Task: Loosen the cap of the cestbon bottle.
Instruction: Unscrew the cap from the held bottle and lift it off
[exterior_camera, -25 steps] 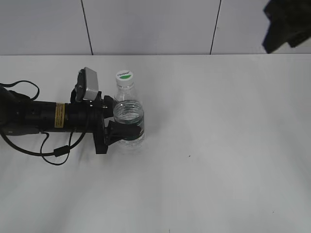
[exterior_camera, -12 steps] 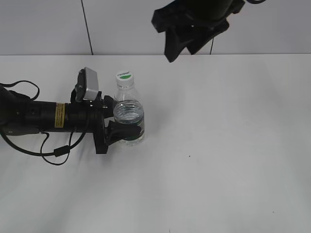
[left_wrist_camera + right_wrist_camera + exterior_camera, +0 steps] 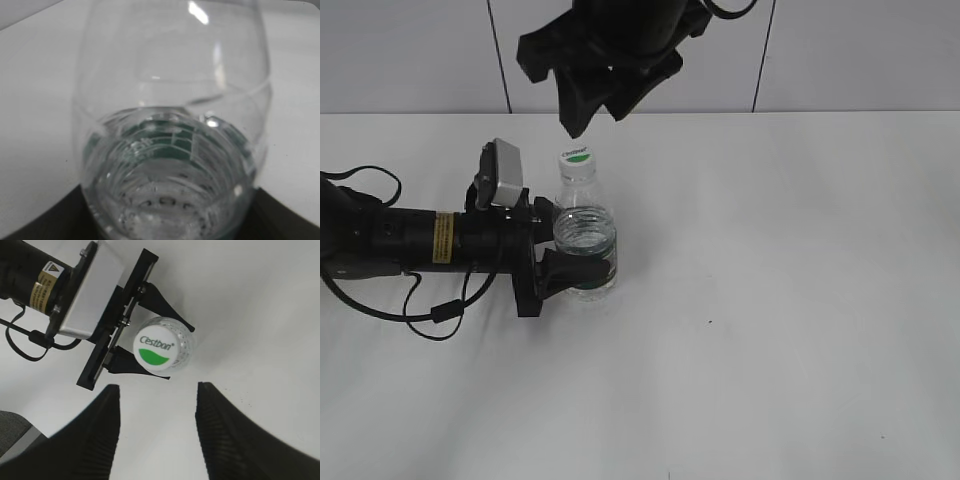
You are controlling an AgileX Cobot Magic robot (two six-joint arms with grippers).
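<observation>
Leftward across the wall has swung the right gripper (image 3: 595,110), now hanging just above the cap (image 3: 576,156), its fingers spread wide and empty. That cap is white with a green patch. Between the left gripper (image 3: 552,245)'s clamped fingers stands the cestbon bottle (image 3: 585,245), clear, ridged, green-labelled.

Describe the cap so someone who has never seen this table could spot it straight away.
On the white table, look left of centre, where the left gripper is clamped around the upright cestbon bottle. The cap sits on top of its narrow neck. It is the only small round white disc here, marked with a green patch and lettering, directly below the open right gripper.
</observation>
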